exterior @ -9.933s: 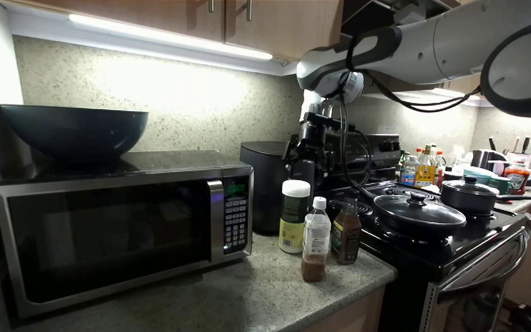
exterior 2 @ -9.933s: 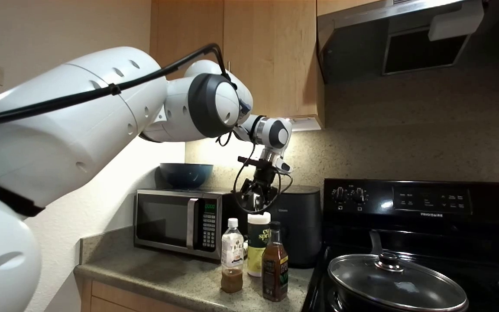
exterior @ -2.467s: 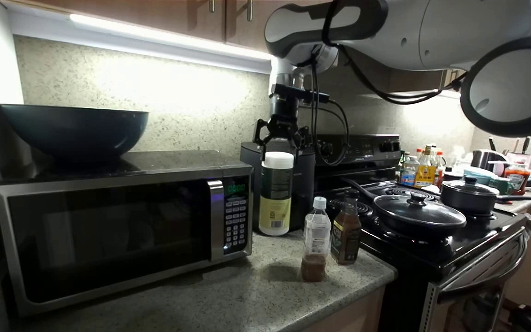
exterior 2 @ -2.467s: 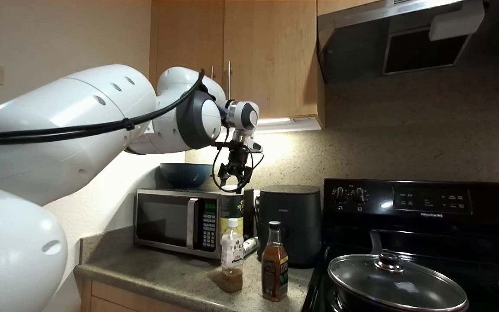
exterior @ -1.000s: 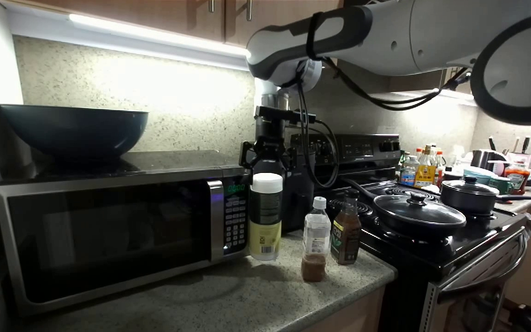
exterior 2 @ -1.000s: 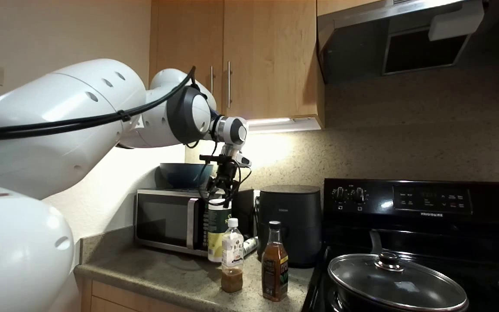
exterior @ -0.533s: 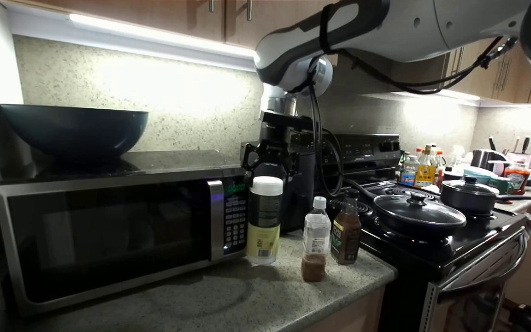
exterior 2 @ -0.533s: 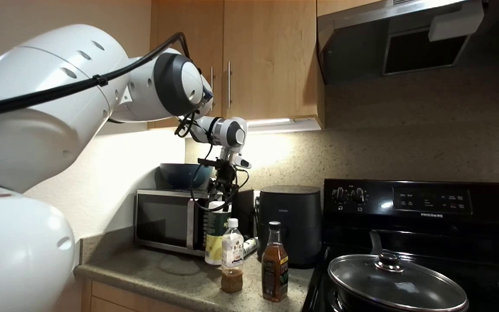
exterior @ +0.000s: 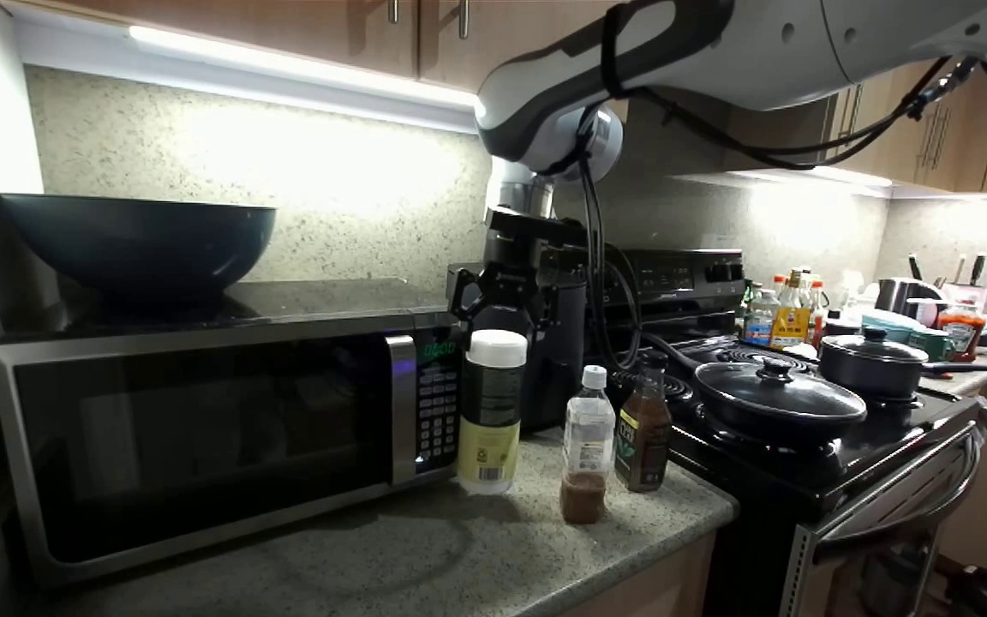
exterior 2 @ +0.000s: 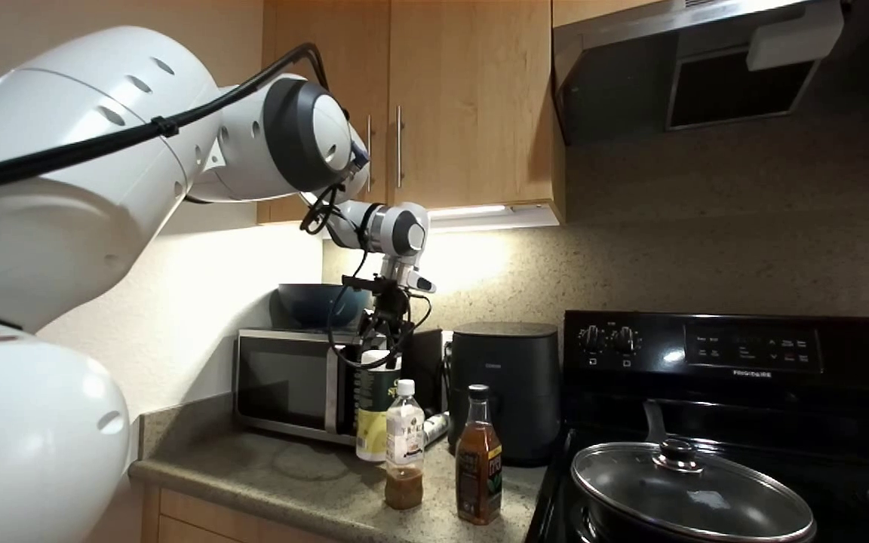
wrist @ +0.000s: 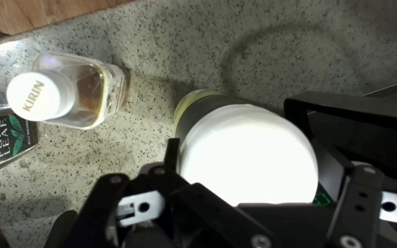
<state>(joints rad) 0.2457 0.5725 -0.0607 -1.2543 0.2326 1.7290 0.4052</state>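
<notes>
Since before, the tall canister has moved closer to the microwave, by its button end. We see the gripper squeezing the canister's white lid. Under the microwave is a speckled counter, on top a bowl, behind it a bright wall. Farther off come a clear bottle, a brown bottle and the stove. The canister's bottom touches the counter.
</notes>
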